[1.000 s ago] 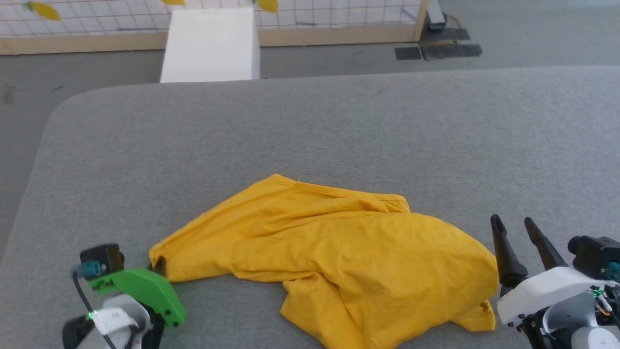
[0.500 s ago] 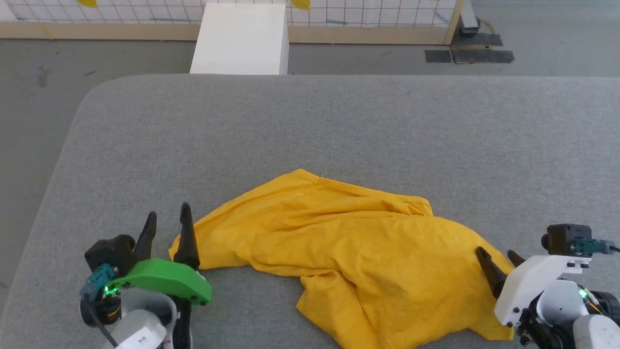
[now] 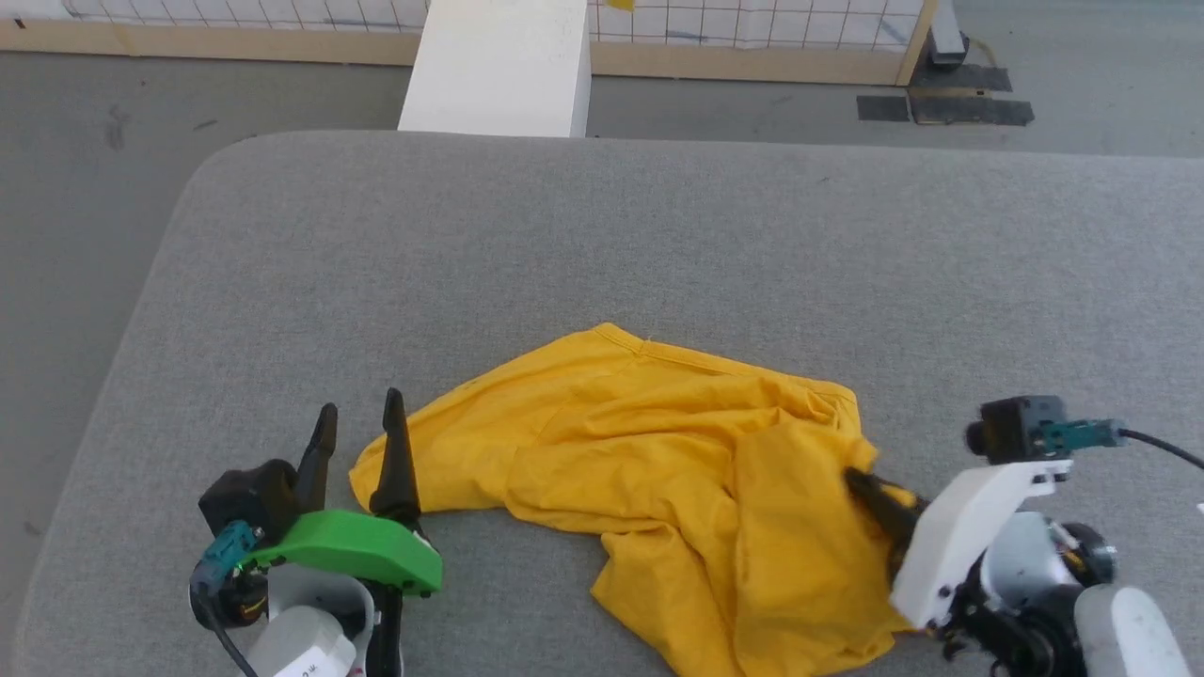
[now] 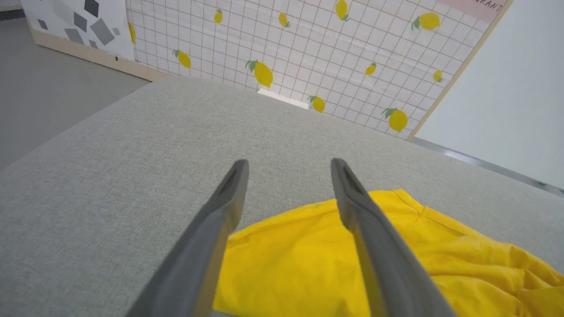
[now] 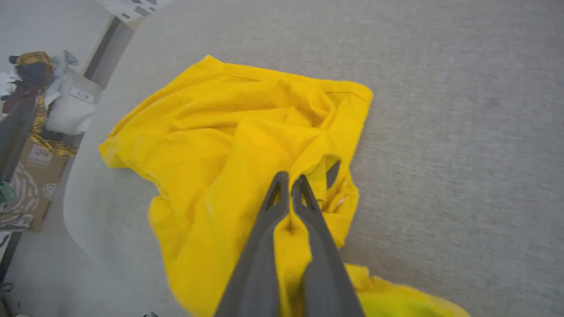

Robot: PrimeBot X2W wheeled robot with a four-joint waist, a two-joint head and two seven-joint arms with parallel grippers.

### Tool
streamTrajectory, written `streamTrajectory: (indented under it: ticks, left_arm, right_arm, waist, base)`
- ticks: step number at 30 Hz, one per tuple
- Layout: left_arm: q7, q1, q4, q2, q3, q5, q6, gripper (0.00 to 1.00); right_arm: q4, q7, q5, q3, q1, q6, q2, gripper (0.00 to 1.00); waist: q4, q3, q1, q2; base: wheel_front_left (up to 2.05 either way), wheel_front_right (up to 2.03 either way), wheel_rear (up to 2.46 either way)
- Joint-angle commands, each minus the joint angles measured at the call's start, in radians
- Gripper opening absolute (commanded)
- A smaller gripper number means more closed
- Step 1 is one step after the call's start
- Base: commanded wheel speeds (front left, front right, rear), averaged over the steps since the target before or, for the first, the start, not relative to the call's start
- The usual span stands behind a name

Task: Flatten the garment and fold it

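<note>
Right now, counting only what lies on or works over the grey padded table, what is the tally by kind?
Yellow garment: 1
Grippers: 2 (left gripper, right gripper)
Total: 3

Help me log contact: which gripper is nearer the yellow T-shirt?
Right. The right gripper is shut on a fold at the T-shirt's right side; the left gripper stands open at its left corner, gripping nothing.

Your left tool (image 3: pixel 360 402) has opened off the bright yellow cotton T-shirt (image 3: pixel 611 451); your right tool (image 3: pixel 858 481) has closed on its right edge.
</note>
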Motion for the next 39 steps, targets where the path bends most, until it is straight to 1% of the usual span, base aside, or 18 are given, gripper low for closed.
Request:
streamTrajectory:
  ticks: [1,3,5,7,8,9,10,12,14,17,19,21,26,32,34,35,37,39]
  left_arm:
    - [-0.005,0.021,0.007,-0.006,0.009,0.016,-0.008,1.0]
    - [-0.005,0.024,0.013,-0.011,0.016,0.024,-0.015,1.0]
    - [-0.005,0.025,0.018,-0.015,0.022,0.031,-0.02,1.0]
    - [-0.005,0.023,0.023,-0.019,0.025,0.037,-0.026,1.0]
    - [-0.005,0.021,0.026,-0.021,0.027,0.039,-0.029,1.0]
    - [-0.005,0.018,0.028,-0.023,0.028,0.042,-0.031,1.0]
    - [-0.005,0.017,0.031,-0.025,0.029,0.044,-0.033,1.0]
    - [-0.005,0.014,0.036,-0.029,0.03,0.049,-0.038,1.0]
    - [-0.005,0.013,0.04,-0.031,0.031,0.052,-0.041,1.0]
    - [-0.005,0.013,0.042,-0.034,0.033,0.057,-0.046,1.0]
    - [-0.005,0.011,0.044,-0.038,0.034,0.061,-0.05,1.0]
    - [-0.005,0.008,0.045,-0.042,0.034,0.064,-0.055,1.0]
    - [-0.005,0.0,0.045,-0.051,0.037,0.073,-0.064,1.0]
    - [-0.005,-0.004,0.047,-0.061,0.044,0.083,-0.072,1.0]
    - [-0.005,-0.004,0.05,-0.065,0.048,0.085,-0.074,1.0]
    - [-0.005,-0.003,0.052,-0.066,0.049,0.085,-0.075,1.0]
    - [-0.005,-0.004,0.055,-0.07,0.05,0.087,-0.078,1.0]
    - [-0.005,-0.005,0.057,-0.075,0.05,0.09,-0.081,1.0]
  right_arm:
    - [-0.057,0.015,0.038,0.051,0.04,-0.001,0.003,0.0]
    - [-0.143,0.065,0.073,0.14,0.099,-0.001,0.003,0.0]
    - [-0.204,0.135,0.07,0.223,0.162,-0.001,0.003,0.0]
    - [-0.234,0.194,0.06,0.273,0.22,-0.001,0.003,0.0]
    - [-0.24,0.208,0.052,0.285,0.24,-0.001,0.003,0.33]
    - [-0.244,0.22,0.031,0.292,0.257,-0.001,0.003,0.93]
    - [-0.245,0.226,0.008,0.29,0.267,-0.001,0.003,1.0]
    - [-0.259,0.207,-0.002,0.267,0.283,-0.001,0.003,1.0]
    - [-0.285,0.149,0.008,0.226,0.277,-0.001,0.003,1.0]
    - [-0.31,-0.022,-0.018,0.108,0.228,-0.001,0.003,1.0]
    - [-0.274,-0.119,-0.035,0.033,0.191,-0.001,0.003,1.0]
    - [-0.212,-0.17,-0.04,-0.008,0.16,-0.001,0.003,1.0]
    - [-0.013,-0.165,-0.038,-0.028,0.084,-0.001,0.003,1.0]
    - [0.179,-0.016,-0.081,-0.028,0.021,-0.001,0.003,1.0]
    - [0.213,0.062,-0.075,-0.012,0.008,-0.001,0.003,0.18]
    - [0.217,0.087,-0.086,-0.01,0.002,-0.001,0.003,0.0]
    - [0.205,0.119,-0.138,-0.024,-0.017,-0.001,0.003,0.0]
    - [0.176,0.115,-0.202,-0.065,-0.047,-0.001,0.003,0.0]
  waist:
    - [-0.003,-0.009,0.0001,0.0]
    - [-0.005,-0.014,0.0001,0.0]
    - [-0.009,-0.016,0.0001,0.0]
    - [-0.011,-0.015,0.0001,0.0]
    - [-0.012,-0.014,0.0001,0.0]
    - [-0.012,-0.014,0.0001,0.0]
    - [-0.012,-0.014,0.0001,0.0]
    - [-0.01,-0.014,0.0001,0.0]
    - [-0.009,-0.015,0.0001,0.0]
    - [-0.002,-0.013,0.0001,0.0]
    - [0.005,-0.01,0.0001,0.0]
    - [0.013,-0.006,0.0001,0.0]
    - [0.031,0.006,0.0001,0.0]
    - [0.045,0.015,0.0001,0.0]
    - [0.048,0.016,0.0001,0.0]
    - [0.049,0.016,0.0001,0.0]
    - [0.052,0.016,0.0001,0.0]
    - [0.057,0.016,0.0001,0.0]
  base:
    - [0.0,0.0,0.0]
    - [0.0,0.0,0.0]
    - [0.0,0.0,0.0]
    - [0.0,0.0,0.0]
    - [0.0,0.0,0.0]
    - [0.0,0.0,0.0]
    - [0.0,0.0,0.0]
    - [0.0,0.0,0.0]
    - [0.0,0.0,0.0]
    - [0.0,0.0,0.0]
    - [0.0,0.0,0.0]
    - [0.0,0.0,0.0]
    - [0.0,0.0,0.0]
    - [0.0,0.0,0.0]
    - [0.0,0.0,0.0]
    - [0.0,0.0,0.0]
    - [0.0,0.0,0.0]
    - [0.0,0.0,0.0]
